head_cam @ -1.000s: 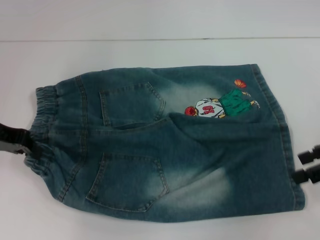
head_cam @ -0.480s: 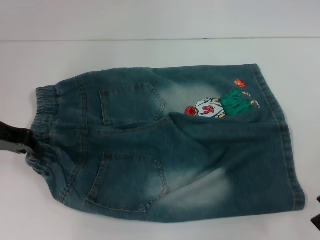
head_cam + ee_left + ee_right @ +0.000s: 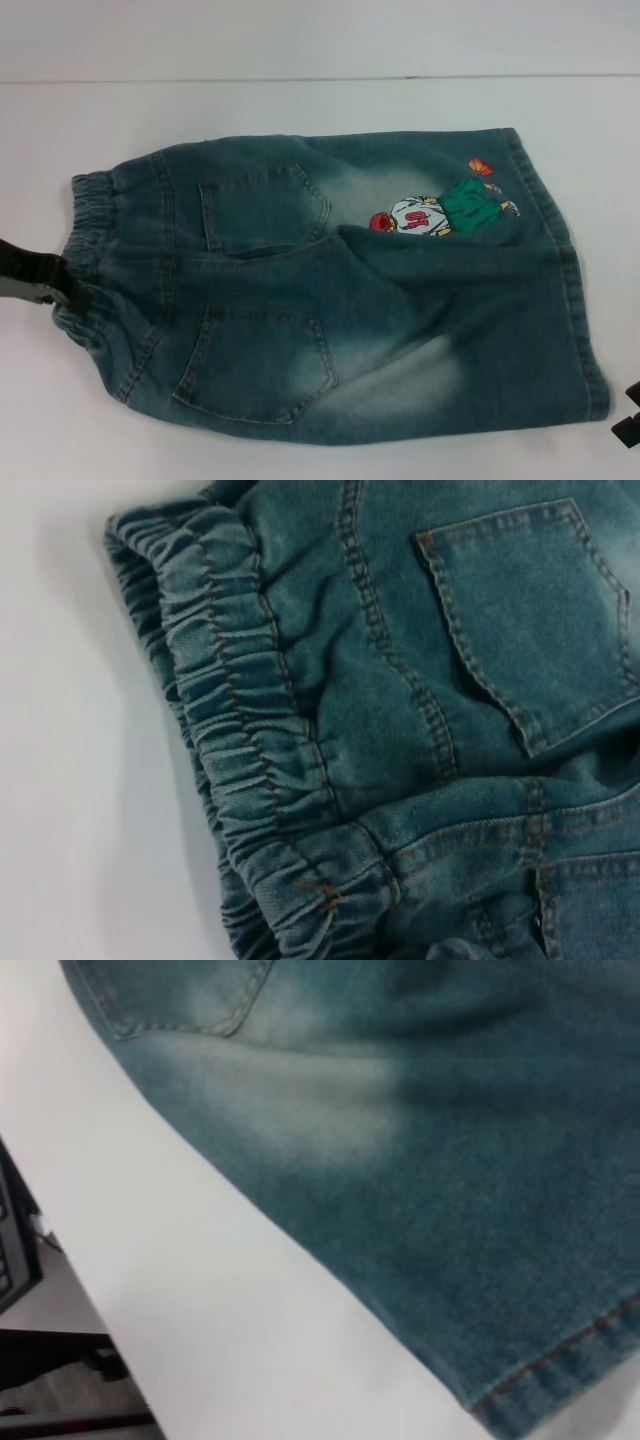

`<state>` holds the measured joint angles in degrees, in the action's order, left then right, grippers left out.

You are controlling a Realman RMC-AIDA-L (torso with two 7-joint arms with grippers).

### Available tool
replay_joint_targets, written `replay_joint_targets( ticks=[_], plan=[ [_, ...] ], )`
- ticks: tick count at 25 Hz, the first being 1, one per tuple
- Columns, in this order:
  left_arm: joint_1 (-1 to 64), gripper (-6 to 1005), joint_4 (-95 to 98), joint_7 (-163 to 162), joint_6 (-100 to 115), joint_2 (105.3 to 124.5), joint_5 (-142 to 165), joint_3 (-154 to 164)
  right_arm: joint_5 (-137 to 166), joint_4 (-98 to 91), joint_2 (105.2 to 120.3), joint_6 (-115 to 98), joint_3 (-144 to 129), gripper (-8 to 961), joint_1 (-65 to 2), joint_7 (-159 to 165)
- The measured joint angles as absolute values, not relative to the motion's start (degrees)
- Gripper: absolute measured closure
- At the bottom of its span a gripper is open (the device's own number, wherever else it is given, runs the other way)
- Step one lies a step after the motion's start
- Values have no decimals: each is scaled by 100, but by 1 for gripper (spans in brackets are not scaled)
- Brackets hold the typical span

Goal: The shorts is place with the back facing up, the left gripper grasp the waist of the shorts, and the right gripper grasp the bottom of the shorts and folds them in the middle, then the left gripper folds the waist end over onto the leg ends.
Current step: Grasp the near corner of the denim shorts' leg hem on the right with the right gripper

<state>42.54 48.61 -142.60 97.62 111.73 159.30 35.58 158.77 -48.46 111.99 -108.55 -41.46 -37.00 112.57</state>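
Note:
The shorts [image 3: 340, 290] lie flat on the white table [image 3: 300, 110], back up, with two pockets showing. The gathered waist [image 3: 90, 220] is at the left and the straight leg hems [image 3: 572, 280] are at the right, near the cartoon embroidery [image 3: 435, 210]. My left gripper [image 3: 45, 282] is at the waistband's outer edge, holding it low on the left. The left wrist view shows the ruffled waist [image 3: 250, 740] and a pocket [image 3: 540, 620] up close. Only a tip of my right gripper [image 3: 628, 428] shows at the lower right corner, just off the hem corner. A leg panel [image 3: 420, 1140] and hem [image 3: 560, 1370] fill the right wrist view.
The table's near edge [image 3: 130, 1260] shows in the right wrist view, with dark equipment [image 3: 40, 1360] beyond it. A seam on the table top [image 3: 320, 78] runs across behind the shorts.
My right gripper has dropped from beside the middle of the hems to the lower right corner. The left gripper has stayed in place at the waistband. The shorts lie as before.

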Motion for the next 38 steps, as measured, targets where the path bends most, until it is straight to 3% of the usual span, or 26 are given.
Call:
replay_joint_targets(
  ticks=[13, 27, 32, 38],
  plan=[
    [4269, 970, 4830, -14246, 9727, 11189, 15925, 3573, 15848, -4503, 11275, -10525, -4201, 132, -3834, 11207],
    [4297, 970, 4869, -14248, 9760, 11244, 15925, 3595, 15318, -4447, 11253, -10524, -4143, 174, -3801, 10983],
    [4298, 970, 4869, -14247, 9752, 11229, 15926, 3590, 15347, -4447, 11339, -10488, -4203, 192, -3797, 10832],
    [4307, 970, 4869, -14234, 9760, 11225, 15926, 3586, 15330, -4472, 11382, -10446, -4189, 466, -3786, 10754]
  ],
)
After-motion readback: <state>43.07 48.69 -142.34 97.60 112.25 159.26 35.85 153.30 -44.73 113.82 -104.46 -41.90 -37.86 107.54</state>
